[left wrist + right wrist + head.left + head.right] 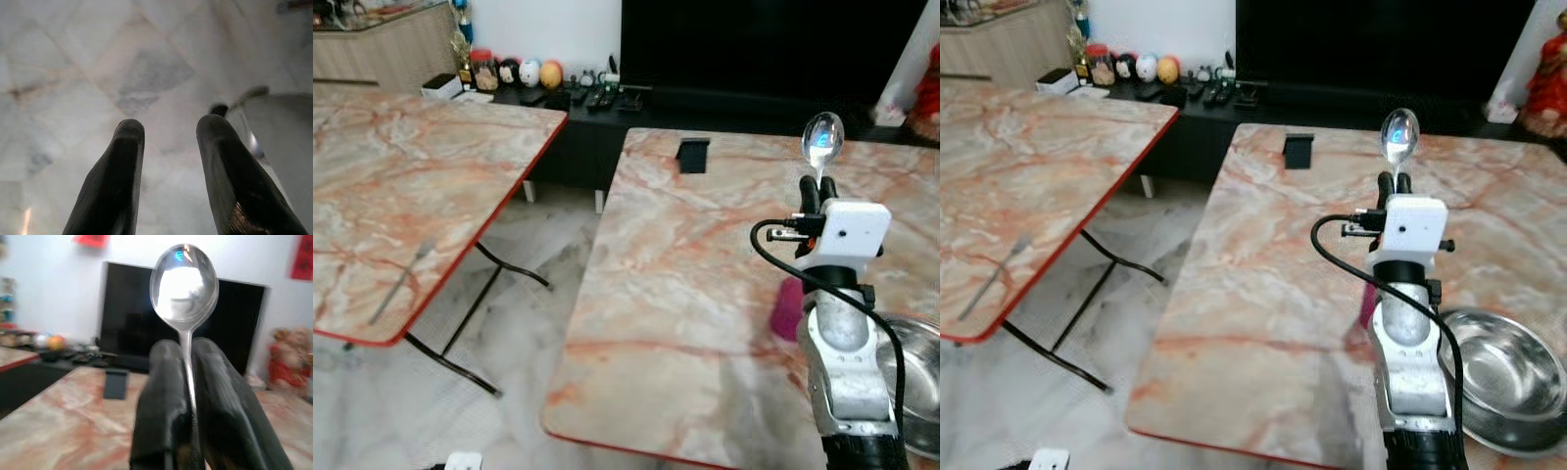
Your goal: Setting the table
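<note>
Your reference is the near marble table (675, 323). On the other table to its left lies a fork (401, 282). Your left gripper (168, 161) hangs over the floor, fingers narrowly apart. Above the table, your right gripper (813, 196) clamps a spoon (822, 139) upright, bowl up. A steel bowl (1498, 377) sits at the table's right.

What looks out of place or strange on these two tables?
The fork lies alone on the left table, apart from the steel bowl on the right table. The right gripper holds the spoon upright, bowl end up. Nothing looks spilled or broken.
</note>
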You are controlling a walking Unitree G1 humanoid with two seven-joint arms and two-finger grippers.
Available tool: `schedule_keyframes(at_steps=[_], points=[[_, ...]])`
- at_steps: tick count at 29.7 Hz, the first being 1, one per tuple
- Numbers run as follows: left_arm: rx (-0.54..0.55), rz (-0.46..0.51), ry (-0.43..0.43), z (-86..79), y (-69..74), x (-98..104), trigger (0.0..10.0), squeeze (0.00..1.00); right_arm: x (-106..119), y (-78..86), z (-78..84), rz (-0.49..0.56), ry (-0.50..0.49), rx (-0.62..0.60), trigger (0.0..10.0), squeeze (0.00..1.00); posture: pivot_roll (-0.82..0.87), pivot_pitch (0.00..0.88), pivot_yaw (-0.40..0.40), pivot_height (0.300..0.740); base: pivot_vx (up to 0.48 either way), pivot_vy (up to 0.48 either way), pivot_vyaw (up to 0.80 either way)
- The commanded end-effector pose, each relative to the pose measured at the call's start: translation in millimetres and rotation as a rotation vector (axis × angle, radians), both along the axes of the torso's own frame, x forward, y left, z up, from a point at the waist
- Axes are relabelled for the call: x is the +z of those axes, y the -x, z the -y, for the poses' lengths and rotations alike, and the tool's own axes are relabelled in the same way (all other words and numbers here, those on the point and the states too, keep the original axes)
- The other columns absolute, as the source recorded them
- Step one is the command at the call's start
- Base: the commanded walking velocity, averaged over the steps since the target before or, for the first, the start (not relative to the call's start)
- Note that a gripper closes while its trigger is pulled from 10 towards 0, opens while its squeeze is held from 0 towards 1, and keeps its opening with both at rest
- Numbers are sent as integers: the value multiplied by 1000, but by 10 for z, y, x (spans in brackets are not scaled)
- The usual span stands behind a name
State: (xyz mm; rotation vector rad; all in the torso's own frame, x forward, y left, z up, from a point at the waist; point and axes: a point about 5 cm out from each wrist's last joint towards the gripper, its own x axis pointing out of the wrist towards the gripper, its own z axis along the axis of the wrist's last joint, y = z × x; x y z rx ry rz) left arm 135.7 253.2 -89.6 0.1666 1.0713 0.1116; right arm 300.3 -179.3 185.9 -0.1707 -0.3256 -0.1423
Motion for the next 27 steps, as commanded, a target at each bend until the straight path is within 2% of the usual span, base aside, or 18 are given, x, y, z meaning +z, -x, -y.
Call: schedule_keyframes(at_steps=[1, 17, 27], points=[[-3, 1, 4, 10, -2, -2, 10000, 0, 58, -3, 49, 20, 1, -13, 10000, 0, 24, 0, -10, 711, 0, -446, 0], [-17, 3, 4, 9, -10, 3, 10000, 0, 42, 15, 64, 10, -2, -33, 10000, 0, 18, 0, -6, 711, 0, -408, 0], [-17, 3, 5, 7, -12, 3, 10000, 0, 8, 114, 146, -12, -42, -82, 10000, 0, 4, 0, -1, 711, 0, 0, 0]])
